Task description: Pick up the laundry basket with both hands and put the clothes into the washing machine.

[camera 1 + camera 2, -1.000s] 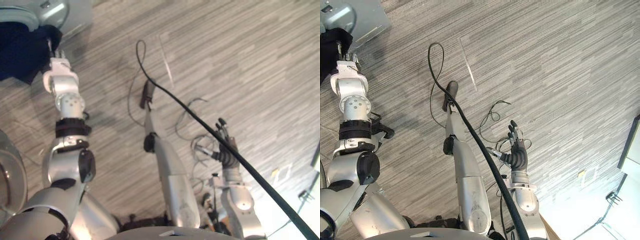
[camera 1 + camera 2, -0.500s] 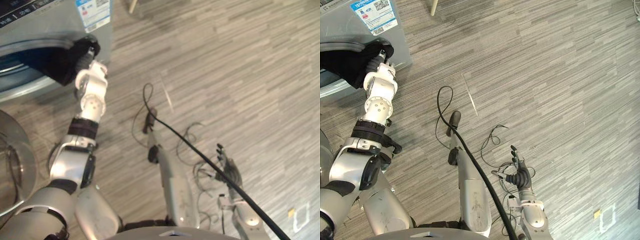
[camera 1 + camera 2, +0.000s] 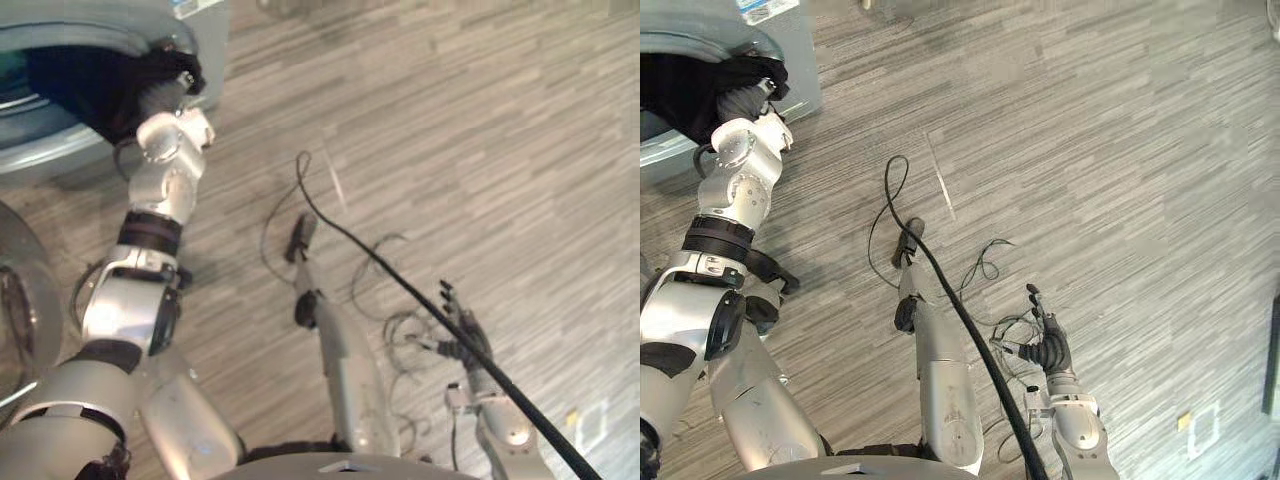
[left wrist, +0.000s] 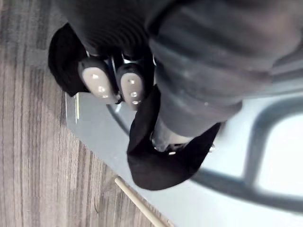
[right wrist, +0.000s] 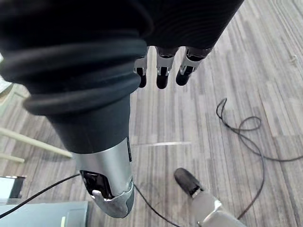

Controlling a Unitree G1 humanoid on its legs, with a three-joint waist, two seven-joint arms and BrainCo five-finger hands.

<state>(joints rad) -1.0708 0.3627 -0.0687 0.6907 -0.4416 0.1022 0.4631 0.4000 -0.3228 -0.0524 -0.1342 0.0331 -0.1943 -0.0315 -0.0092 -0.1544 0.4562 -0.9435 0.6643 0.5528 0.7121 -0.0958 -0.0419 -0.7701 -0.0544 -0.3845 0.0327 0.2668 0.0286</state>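
A black garment (image 3: 685, 85) hangs in the drum opening of the grey washing machine (image 3: 800, 70) at the far left. My left hand (image 3: 748, 98) is stretched out to that opening and is shut on the garment. In the left wrist view its curled fingers (image 4: 99, 85) press into the black cloth (image 4: 158, 168), which drapes over the thumb in front of the machine's rim. My right hand (image 3: 1048, 345) hangs low at my right side above the floor, and its fingers (image 5: 161, 71) are straight and hold nothing.
The machine's round door (image 3: 15, 330) stands swung open at my left, close to my left elbow. A pale wooden leg (image 5: 28, 142) rests on the grey plank floor (image 3: 1120, 150) beside the machine.
The camera has tilted, so the whole picture has shifted. My left hand has moved up at the drum opening with the black garment. The right hand has kept hanging at my side.
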